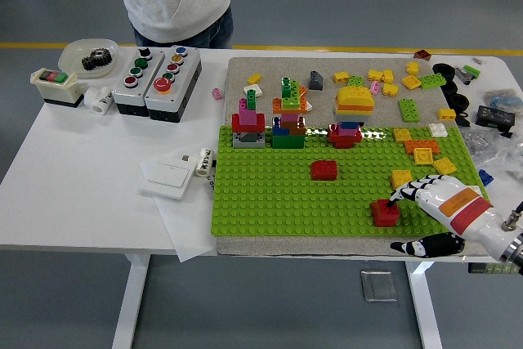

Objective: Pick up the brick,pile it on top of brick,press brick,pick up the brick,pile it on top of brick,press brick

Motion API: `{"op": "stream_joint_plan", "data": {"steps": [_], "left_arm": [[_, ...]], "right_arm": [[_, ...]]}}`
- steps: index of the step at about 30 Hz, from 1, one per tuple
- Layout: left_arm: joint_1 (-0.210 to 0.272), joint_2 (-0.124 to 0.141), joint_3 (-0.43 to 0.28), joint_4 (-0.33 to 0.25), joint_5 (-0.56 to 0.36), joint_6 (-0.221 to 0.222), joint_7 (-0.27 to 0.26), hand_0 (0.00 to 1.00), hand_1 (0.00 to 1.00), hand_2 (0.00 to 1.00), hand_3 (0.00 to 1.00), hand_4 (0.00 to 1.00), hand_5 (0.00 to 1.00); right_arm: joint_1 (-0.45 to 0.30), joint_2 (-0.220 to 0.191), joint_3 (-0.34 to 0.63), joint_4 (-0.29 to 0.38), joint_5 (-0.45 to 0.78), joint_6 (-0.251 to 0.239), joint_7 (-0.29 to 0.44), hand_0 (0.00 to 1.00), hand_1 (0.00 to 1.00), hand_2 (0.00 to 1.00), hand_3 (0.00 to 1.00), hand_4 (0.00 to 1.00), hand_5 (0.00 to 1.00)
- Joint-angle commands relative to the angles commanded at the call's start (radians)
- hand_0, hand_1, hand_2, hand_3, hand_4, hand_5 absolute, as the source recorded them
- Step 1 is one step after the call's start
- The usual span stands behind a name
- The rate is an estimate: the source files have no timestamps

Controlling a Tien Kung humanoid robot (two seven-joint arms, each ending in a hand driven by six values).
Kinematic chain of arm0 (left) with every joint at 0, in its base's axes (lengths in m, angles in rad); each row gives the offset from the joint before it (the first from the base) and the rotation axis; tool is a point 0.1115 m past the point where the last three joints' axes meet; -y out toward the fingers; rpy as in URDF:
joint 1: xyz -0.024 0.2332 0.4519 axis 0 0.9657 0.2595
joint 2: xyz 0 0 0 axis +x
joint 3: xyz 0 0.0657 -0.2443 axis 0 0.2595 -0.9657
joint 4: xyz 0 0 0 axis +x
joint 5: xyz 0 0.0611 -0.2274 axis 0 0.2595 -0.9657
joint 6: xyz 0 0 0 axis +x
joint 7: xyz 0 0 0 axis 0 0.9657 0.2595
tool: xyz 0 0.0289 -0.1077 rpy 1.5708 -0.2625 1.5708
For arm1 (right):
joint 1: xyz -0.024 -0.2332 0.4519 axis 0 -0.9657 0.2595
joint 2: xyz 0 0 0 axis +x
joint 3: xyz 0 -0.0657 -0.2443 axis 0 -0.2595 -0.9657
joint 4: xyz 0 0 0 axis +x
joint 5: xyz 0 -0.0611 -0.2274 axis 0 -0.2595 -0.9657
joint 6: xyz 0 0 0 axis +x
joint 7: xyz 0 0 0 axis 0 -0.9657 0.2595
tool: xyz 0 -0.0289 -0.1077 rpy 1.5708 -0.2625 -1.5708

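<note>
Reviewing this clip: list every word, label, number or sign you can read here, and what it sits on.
No text is legible in this view.
White tube beside the wall switch: dark print, too small to read.
Black device at the table's right edge: light markings, blurred.
Button boxes: coloured buttons, no readable labels.
Right hand: orange and red bands, no lettering visible.

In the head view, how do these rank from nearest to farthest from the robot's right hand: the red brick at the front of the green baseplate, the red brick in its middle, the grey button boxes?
1. Front red brick: just left of the right hand, beside its fingers.
2. Middle red brick: farther left and back on the baseplate.
3. Grey button boxes: far left, at the table's back.
</note>
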Motion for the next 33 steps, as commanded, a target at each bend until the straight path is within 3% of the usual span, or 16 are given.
{"op": "stream_joint_plan", "data": {"steps": [33], "left_arm": [[0.007, -0.002, -0.013, -0.001, 0.027, 0.0, 0.011, 0.833, 0.907, 0.928, 0.826, 0.815, 0.802]], "right_arm": [[-0.035, 0.024, 0.01, -0.022, -0.012, 0.004, -0.008, 0.604, 0.613, 0.684, 0.611, 0.919, 0.484]]}}
